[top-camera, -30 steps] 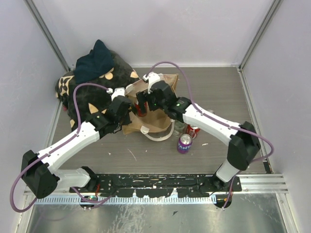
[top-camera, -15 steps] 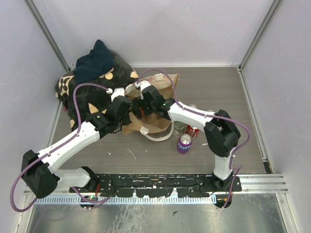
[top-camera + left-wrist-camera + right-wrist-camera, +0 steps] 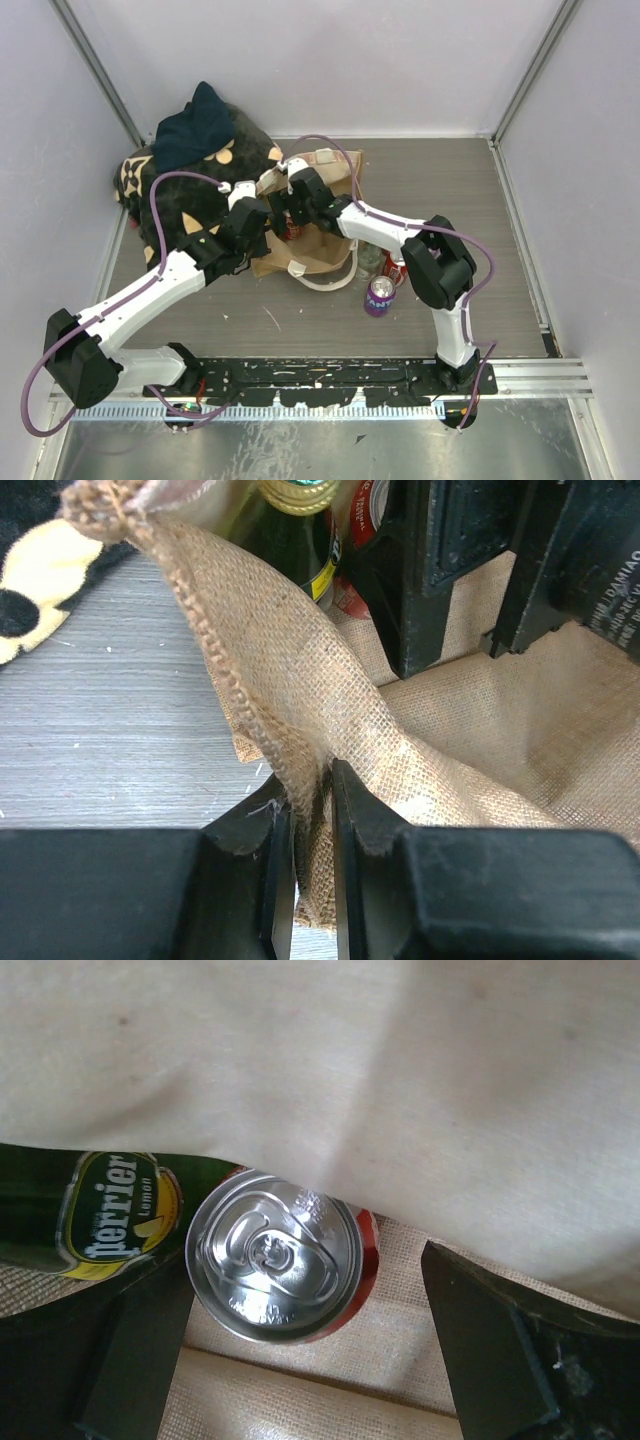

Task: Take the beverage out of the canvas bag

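The tan canvas bag [image 3: 312,252] lies on the table with its mouth held open. My left gripper [image 3: 266,224] is shut on the bag's woven rim [image 3: 300,770], the fabric pinched between both fingers. My right gripper [image 3: 290,214] is open inside the bag's mouth. In the right wrist view its fingers [image 3: 490,1350] stand on either side of an upright red can [image 3: 272,1256], closer on the left side, not closed on it. A green Perrier bottle [image 3: 90,1215] lies beside the can. Both also show in the left wrist view, the bottle [image 3: 290,525] and the can [image 3: 366,508].
A purple can [image 3: 379,294], a red can [image 3: 397,270] and a clear glass container [image 3: 370,262] stand just right of the bag. A black bundle with beige flower prints [image 3: 190,195] lies at the back left. Enclosure walls stand on three sides.
My right arm has folded and its gripper has moved left and deeper into the bag's mouth, over the red can. My left gripper has kept its hold on the rim.
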Controlling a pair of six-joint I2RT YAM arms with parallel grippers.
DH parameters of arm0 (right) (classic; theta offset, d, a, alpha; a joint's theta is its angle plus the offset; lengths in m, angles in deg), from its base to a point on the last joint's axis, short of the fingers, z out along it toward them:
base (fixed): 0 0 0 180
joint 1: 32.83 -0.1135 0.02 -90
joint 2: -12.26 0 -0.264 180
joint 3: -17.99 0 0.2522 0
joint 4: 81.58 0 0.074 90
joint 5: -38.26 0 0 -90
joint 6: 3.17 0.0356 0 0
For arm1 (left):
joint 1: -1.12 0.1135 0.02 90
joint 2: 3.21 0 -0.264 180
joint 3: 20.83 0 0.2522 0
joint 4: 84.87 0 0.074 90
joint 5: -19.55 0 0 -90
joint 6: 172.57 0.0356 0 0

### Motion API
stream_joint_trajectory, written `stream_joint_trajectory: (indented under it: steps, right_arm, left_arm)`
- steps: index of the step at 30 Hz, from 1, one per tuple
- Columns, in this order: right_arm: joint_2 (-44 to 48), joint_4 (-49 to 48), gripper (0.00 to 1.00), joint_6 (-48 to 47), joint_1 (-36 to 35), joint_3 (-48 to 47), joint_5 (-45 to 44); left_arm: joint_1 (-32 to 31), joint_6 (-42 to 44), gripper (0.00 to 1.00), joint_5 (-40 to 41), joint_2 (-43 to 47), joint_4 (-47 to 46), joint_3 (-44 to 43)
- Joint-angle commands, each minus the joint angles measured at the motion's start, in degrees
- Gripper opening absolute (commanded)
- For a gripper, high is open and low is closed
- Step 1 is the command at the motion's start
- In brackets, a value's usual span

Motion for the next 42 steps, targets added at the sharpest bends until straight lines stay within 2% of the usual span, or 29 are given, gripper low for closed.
stream_joint_trajectory:
  steps: [1, 3, 6, 10, 11, 12, 14, 15, 16, 23, 29, 33, 42]
  right_arm:
    - [-1.85, -3.78, 0.97, 0.4, 0.13, -4.5, 0.72]
    - [-2.92, -3.46, 0.94, 0.56, 0.18, -5.4, 1.03]
    - [-4.14, -1.93, 0.83, 0.7, 0.16, -6.73, 1.8]
    - [-4.42, -0.26, 0.79, 0.8, 0.15, -6.64, 1.69]
    - [-4.39, -0.04, 0.73, 0.51, 0.1, -6.37, 1.49]
    - [-4.31, 0.12, 0.59, 0.34, 0.17, -6.15, 1.33]
    - [-4.18, 0.52, 0.22, -0.14, 0.06, -5.91, 0.99]
    - [-4.07, 0.8, 0.07, -0.37, 0.04, -5.89, 0.55]
    - [-3.74, 1.0, 0.01, -0.67, 0.08, -5.94, -0.02]
    - [2.55, 0.71, 0.01, -4.68, -0.01, -6.85, -2.47]
    - [11.16, -1.16, 0.01, -7.53, -0.09, -7.93, -3.07]
    - [19.03, -3.15, 0.01, -8.31, -0.39, -5.4, -5.45]
    - [38.43, -5.25, 0.0, -9.25, -0.37, 10.37, -24.77]
  left_arm:
    - [0.04, 0.5, 0.24, 1.36, -0.91, 3.8, 1.36]
    - [0.07, 0.61, 0.24, 1.48, -1.0, 3.79, 1.37]
    - [0.0, 0.72, 0.25, 1.61, -1.17, 3.85, 1.37]
    - [0.02, 0.94, 0.25, 2.08, -1.11, 3.85, 1.52]
    - [0.06, 0.96, 0.25, 2.26, -1.01, 3.65, 1.55]
    - [0.08, 1.04, 0.25, 2.31, -0.94, 3.54, 1.58]
    - [0.16, 1.18, 0.25, 2.44, -0.98, 3.1, 1.85]
    - [0.15, 1.22, 0.25, 2.49, -1.1, 2.91, 1.9]
    - [0.18, 1.29, 0.25, 2.49, -1.28, 2.71, 1.9]
    - [0.29, 1.32, 0.26, 2.49, -1.61, 1.22, 1.87]
    - [0.4, 1.76, 0.29, 2.85, -1.6, 0.17, 1.65]
    - [0.35, 1.76, 0.3, 2.71, -1.61, -0.03, 1.55]
    - [0.57, 2.14, 0.31, 2.78, -1.6, 0.02, 1.76]
